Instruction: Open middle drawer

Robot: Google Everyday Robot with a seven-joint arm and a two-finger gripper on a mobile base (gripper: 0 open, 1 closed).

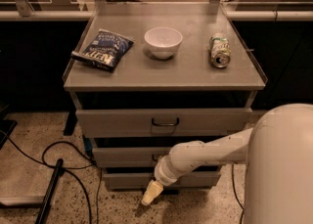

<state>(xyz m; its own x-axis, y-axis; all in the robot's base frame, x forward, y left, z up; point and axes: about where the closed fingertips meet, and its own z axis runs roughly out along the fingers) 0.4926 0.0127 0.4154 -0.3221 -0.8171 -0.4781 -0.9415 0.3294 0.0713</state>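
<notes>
The grey cabinet has three drawers under its top. The top drawer [164, 122] shows a dark loop handle. The middle drawer [124, 156] is the second front; my white arm covers most of its handle. The bottom drawer [122, 180] sits below it. My gripper [150, 194] hangs low, in front of the bottom drawer near the floor, its cream tip pointing down and left. It is below the middle drawer's handle.
On the cabinet top [186, 71] lie a blue chip bag [103, 49], a white bowl [163, 41] and a can on its side [220, 51]. Black cables [68, 162] and a dark bar [50, 191] lie on the speckled floor at left.
</notes>
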